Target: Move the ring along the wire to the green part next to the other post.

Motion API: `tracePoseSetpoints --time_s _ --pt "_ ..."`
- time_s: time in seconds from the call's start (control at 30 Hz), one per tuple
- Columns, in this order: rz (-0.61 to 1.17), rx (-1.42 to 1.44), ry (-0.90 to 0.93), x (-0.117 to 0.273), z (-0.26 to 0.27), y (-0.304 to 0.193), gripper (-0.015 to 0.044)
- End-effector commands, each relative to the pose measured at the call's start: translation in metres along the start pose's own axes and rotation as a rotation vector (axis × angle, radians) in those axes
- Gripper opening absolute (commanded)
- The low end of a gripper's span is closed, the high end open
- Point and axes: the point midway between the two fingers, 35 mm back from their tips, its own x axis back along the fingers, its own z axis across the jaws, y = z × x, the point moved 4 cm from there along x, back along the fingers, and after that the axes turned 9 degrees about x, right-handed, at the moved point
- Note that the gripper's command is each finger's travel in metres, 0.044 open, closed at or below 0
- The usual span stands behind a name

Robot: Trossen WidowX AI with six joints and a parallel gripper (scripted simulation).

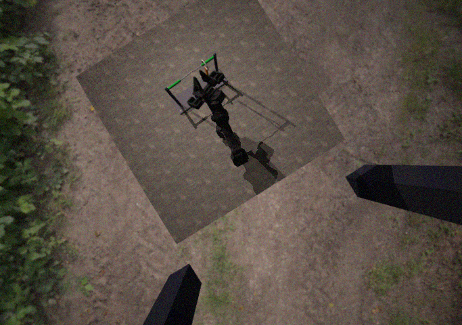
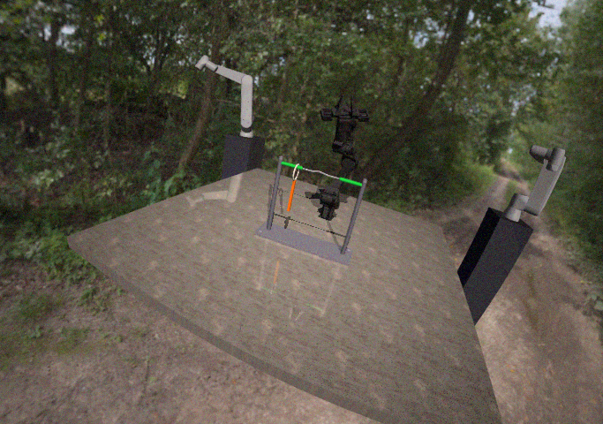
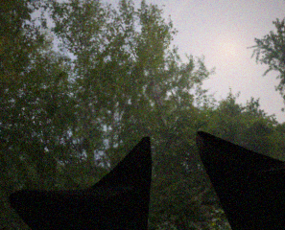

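The ring [image 1: 203,61] [image 2: 293,173] hangs around the green part [image 1: 210,59] [image 2: 287,164] by the post [image 1: 215,63] [image 2: 274,194], near that part's inner end. Its orange handle [image 1: 206,70] [image 2: 291,194] hangs down, partly hidden by the arm in the top view. The thin grey wire [image 1: 191,72] [image 2: 318,171] leads to the other green part [image 1: 173,84] [image 2: 350,181] by the other post [image 1: 174,99] [image 2: 354,217]. My gripper [image 1: 198,74] [image 2: 345,98] [image 3: 173,140] is partly open and empty. It points upward, high above the wire's level and apart from the ring.
The posts stand on a grey base plate [image 2: 306,242] on the table [image 1: 154,153] [image 2: 387,309]. My arm's base [image 2: 328,202] stands behind the frame in the exterior view. Two pale arms [image 2: 245,102] [image 2: 544,185] stand on dark pedestals beyond the table. The wrist view shows trees and sky.
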Motion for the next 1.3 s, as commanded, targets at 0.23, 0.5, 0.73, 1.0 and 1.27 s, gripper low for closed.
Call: tracePoseSetpoints --time_s 0.23,0.5,0.73,1.0,1.27 --pt "0.525 0.387 -0.012 0.066 -0.075 -0.122 0.0160" --pt "0.873 0.485 -0.009 0.153 -0.128 -0.175 0.0160" --pt "1.089 0.449 -0.015 0.234 -0.151 -0.195 0.0160" --pt "1.191 0.348 -0.045 0.308 -0.152 -0.200 0.0160" --pt "1.191 0.320 -0.039 0.327 -0.147 -0.200 0.0160"
